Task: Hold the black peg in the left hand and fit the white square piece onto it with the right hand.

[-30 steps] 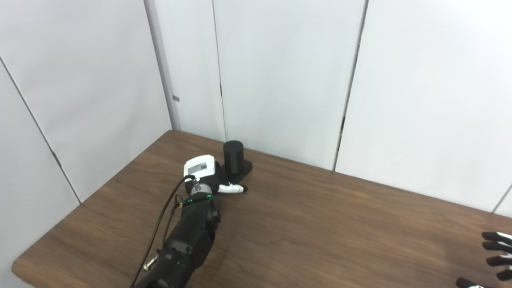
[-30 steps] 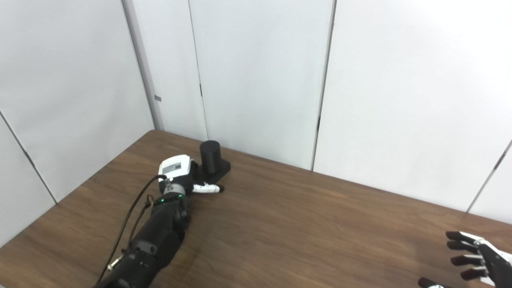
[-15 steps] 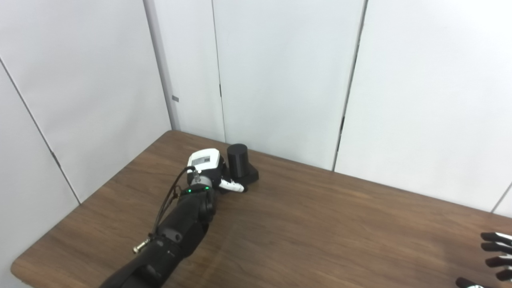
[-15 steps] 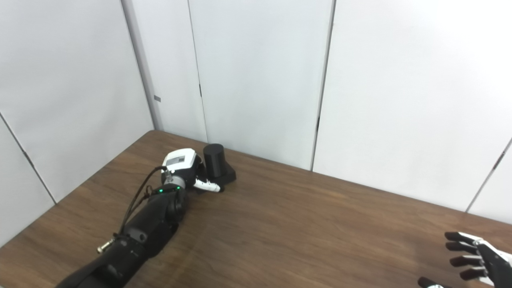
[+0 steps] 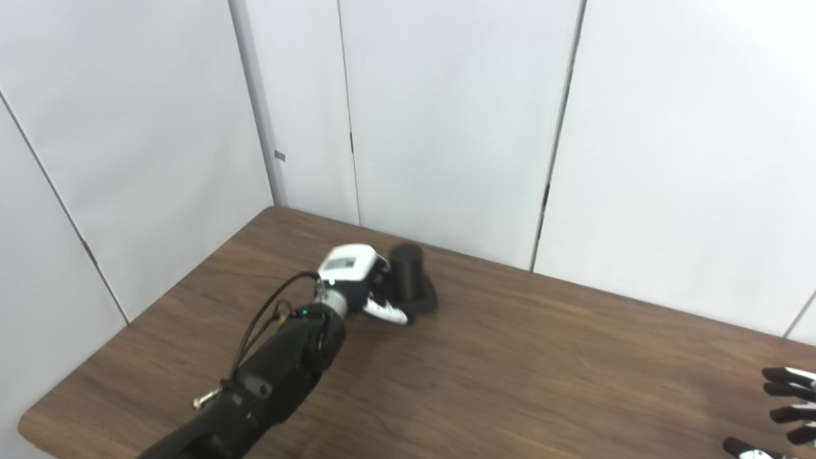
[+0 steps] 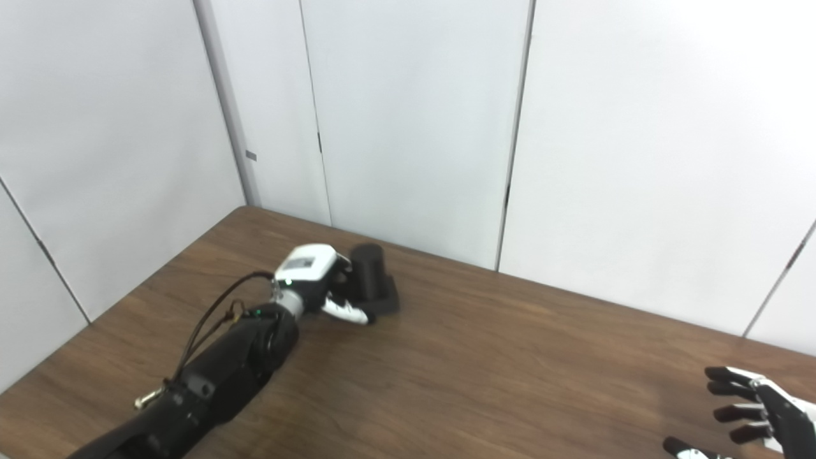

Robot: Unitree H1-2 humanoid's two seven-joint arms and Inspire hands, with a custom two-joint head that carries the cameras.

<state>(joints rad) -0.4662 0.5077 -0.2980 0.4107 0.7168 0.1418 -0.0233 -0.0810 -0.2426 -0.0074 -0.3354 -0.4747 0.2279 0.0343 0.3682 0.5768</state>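
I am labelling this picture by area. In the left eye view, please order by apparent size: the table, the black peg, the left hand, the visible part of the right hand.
1. table, by far the largest
2. left hand and black peg: look alike, so unranked
3. right hand: cut off by the picture's edge, smallest visible part

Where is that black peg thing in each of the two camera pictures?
Left eye view: black peg, left of centre on the table, just right of the left hand.
Right eye view: same peg, further left in the picture.
Shared landmark: the left hand's white back beside it.

Lab: white partition panels (image 5: 446, 115), table (image 5: 510, 382)
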